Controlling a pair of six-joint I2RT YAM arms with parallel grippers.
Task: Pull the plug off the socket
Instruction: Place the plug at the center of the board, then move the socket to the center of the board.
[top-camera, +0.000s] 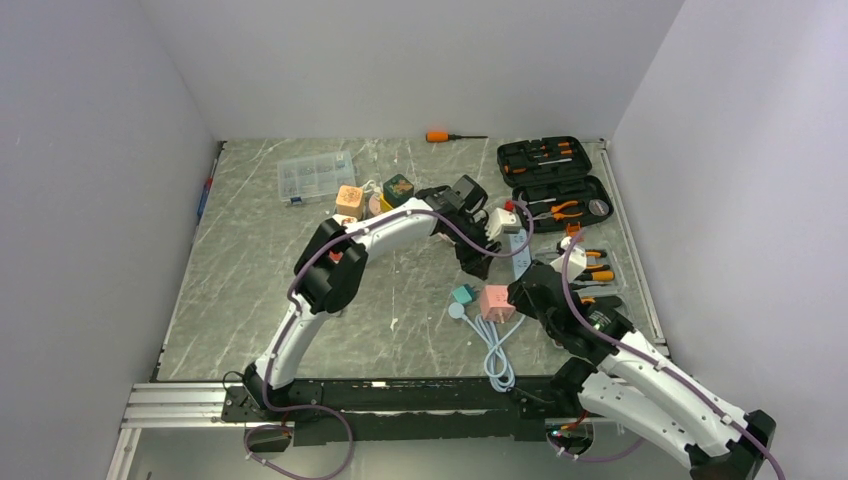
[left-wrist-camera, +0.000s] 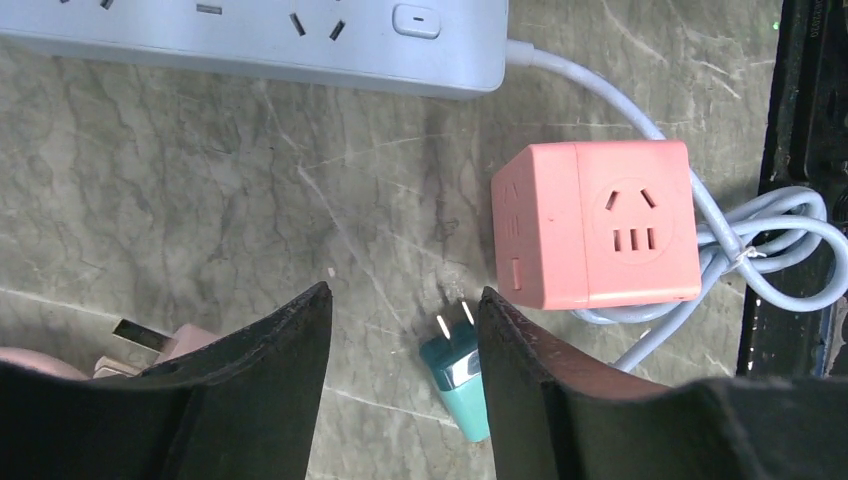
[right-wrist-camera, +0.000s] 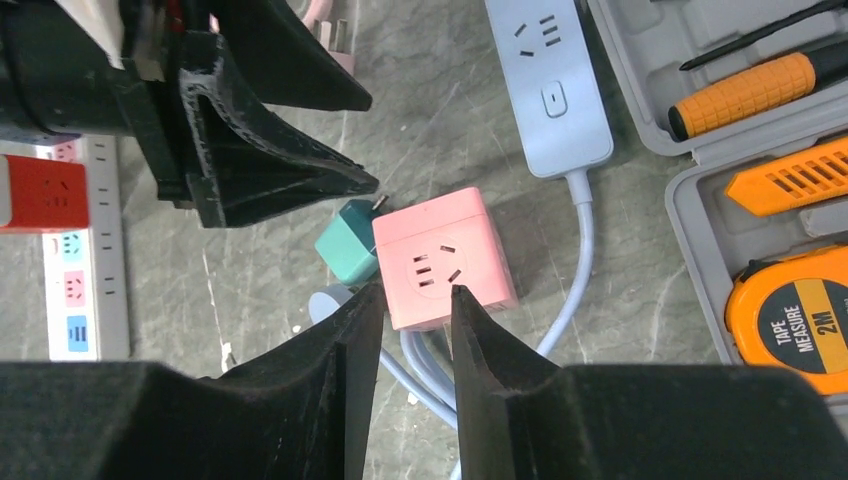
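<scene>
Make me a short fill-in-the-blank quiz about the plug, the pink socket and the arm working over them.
1. The pink socket is shaped like a ___.
2. The teal plug shows bare prongs, so it is ___ of that socket.
3. In the wrist view, the plug shows between the open fingers of the ___ arm's tool.

Missing words: cube; out; left.

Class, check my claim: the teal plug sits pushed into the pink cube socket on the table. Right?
No. The teal plug lies loose beside the pink cube socket on the table, prongs bare, as the left wrist view shows.
</scene>
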